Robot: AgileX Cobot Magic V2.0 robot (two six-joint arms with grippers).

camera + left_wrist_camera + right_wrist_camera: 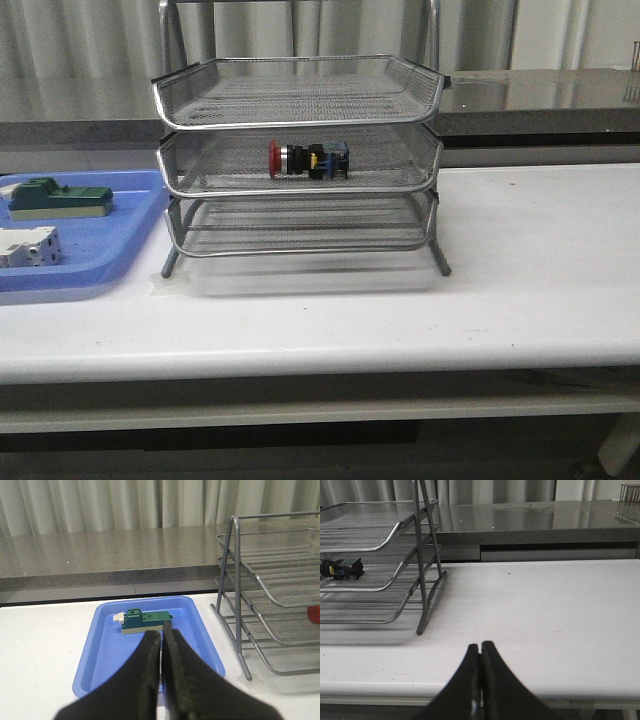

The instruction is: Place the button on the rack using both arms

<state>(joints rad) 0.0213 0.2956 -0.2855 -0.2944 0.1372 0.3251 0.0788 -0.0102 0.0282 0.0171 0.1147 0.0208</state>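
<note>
The button, red head to the left and blue-yellow block to the right, lies on its side in the middle tier of the silver wire rack. The right wrist view shows its dark rear end in that tier; the left wrist view shows only a bit of its red head. My left gripper is shut and empty, held back over the near end of the blue tray. My right gripper is shut and empty, above the table's front edge, well away from the rack. Neither arm shows in the front view.
A flat blue tray lies left of the rack and holds a green block and a white blocky component. The left wrist view shows the tray and green block. A dark counter runs behind the white table.
</note>
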